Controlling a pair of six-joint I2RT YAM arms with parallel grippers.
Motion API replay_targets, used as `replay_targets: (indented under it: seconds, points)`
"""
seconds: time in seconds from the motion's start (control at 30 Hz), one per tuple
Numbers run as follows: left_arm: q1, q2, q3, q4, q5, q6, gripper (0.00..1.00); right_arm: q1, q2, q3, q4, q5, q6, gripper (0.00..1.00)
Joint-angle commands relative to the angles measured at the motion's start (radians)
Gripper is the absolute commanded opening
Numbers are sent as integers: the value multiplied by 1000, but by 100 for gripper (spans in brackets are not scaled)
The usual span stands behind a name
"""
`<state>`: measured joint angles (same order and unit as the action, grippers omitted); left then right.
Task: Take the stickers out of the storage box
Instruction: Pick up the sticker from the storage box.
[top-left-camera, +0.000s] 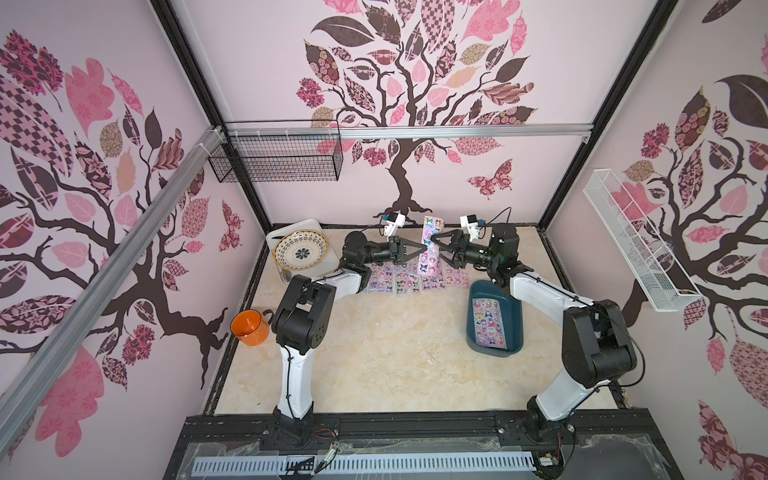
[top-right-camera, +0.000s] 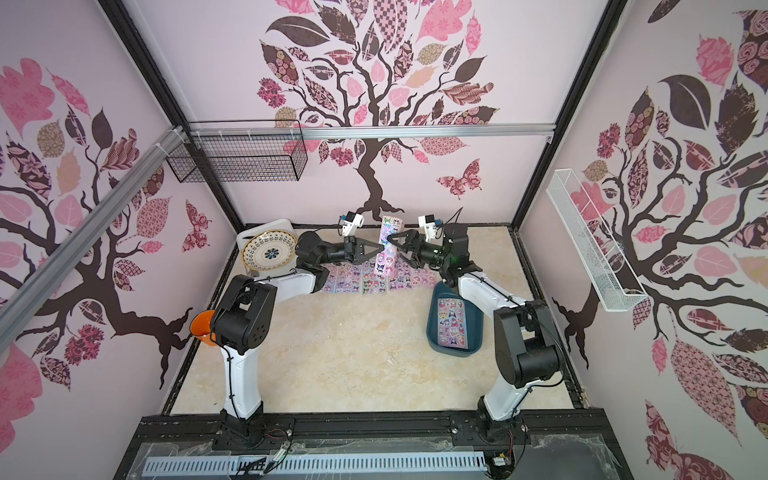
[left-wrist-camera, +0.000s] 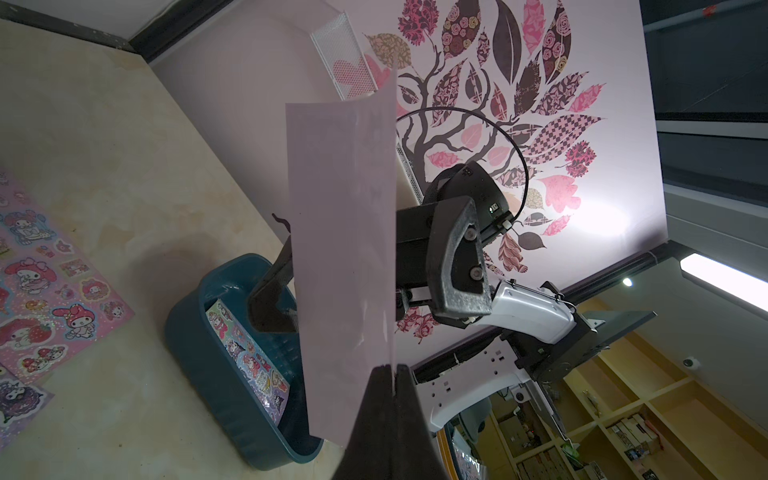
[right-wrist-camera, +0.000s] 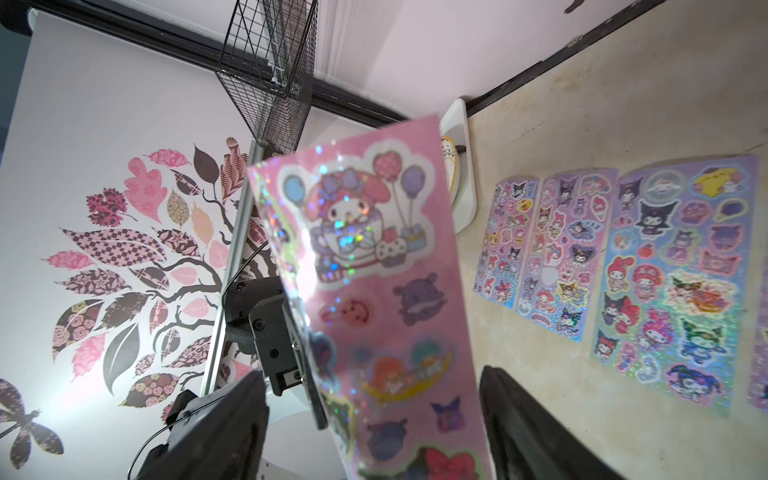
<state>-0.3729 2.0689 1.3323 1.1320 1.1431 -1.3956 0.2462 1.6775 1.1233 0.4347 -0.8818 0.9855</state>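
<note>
1. At the far middle of the table, your left gripper (top-left-camera: 424, 248) is clamped tight on the edge of a pink sticker sheet (top-left-camera: 433, 226). The sheet stands upright above the tabletop, and the left wrist view shows its plain back pinched between the closed tips.
2. Your right gripper (top-left-camera: 437, 248) faces it from the opposite side, jaws spread wide with one on each side of the sheet.
3. Beneath both grippers, a row of sticker sheets (top-left-camera: 399, 279) lies flat, side by side, on the marble-patterned table (top-left-camera: 374, 353).
4. The teal storage box (top-left-camera: 515, 316) sits beside your right arm, apart from that row, with one more sticker sheet (top-left-camera: 489, 322) lying flat inside.
5. In the far left corner, a patterned plate (top-left-camera: 300, 250) rests on a white tray (top-left-camera: 332, 261), and an orange mug (top-left-camera: 249, 328) stands by the left wall.
</note>
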Motion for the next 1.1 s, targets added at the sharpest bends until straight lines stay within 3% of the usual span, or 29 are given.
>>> replay_targets:
  seconds: [0.0, 0.33, 0.63, 0.77, 1.07]
  points:
    - [4, 10, 4, 30, -11, -7, 0, 2, 16, 43, 110, -50, 63, 84]
    - [19, -41, -28, -256, -40, 231, 0, 0, -79, 57, -27, -48, -20, 83]
    - [19, -81, -35, -389, -55, 341, 0, 1, -102, 72, -139, -26, -82, 78]
    - [19, -96, -37, -430, -59, 374, 0, 1, -107, 75, -179, -11, -104, 70]
    - [20, -109, -39, -456, -65, 396, 0, 1, -106, 139, -456, 64, -278, 46]
